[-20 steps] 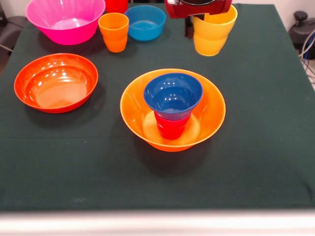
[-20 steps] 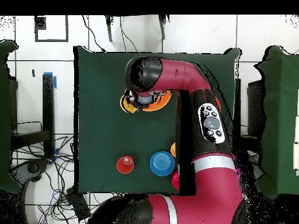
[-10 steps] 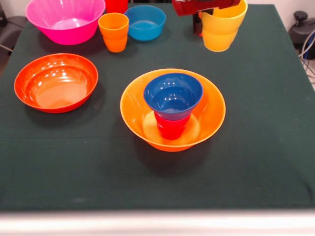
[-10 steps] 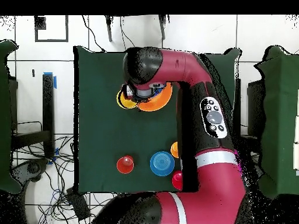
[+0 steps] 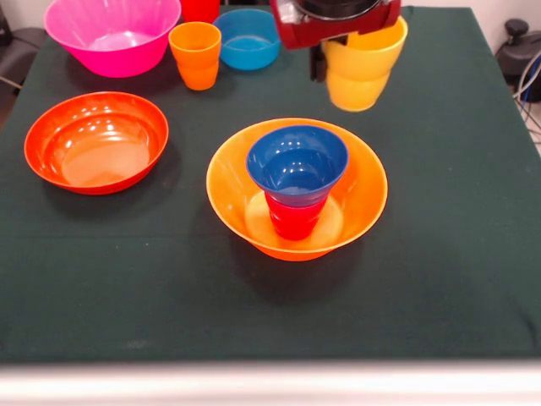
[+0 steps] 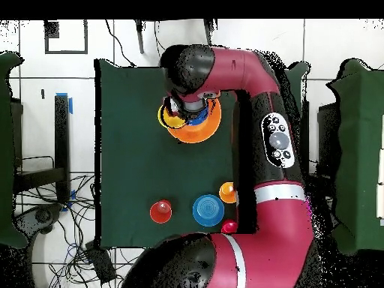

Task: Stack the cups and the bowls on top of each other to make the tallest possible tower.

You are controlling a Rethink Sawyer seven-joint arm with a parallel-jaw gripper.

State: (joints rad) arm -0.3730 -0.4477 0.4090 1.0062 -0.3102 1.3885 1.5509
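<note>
Seen from the front, taking the base bowl (image 5: 365, 196) at mid-table (image 5: 448, 262) as landmark:

Inside it, upright, a cup (image 5: 292, 220); on top of that cup, the small bowl (image 5: 297, 165).

Left of it, well apart, the shallow bowl (image 5: 95, 141).

Behind and far left, the deep bowl (image 5: 112, 34).

Behind and slightly left, a lone cup (image 5: 195, 55), just beside the deep bowl.

Right of that cup, still behind the landmark, the mid-sized bowl (image 5: 248, 39).

At the far edge, between deep and mid-sized bowls, another cup (image 5: 199, 8).

Behind and right, a cup, gripped at the rim by the gripper (image 5: 334, 55).

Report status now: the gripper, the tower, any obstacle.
Gripper carries yellow cup. Tower: dark blue bowl topmost. Nothing blocks the tower.
</note>
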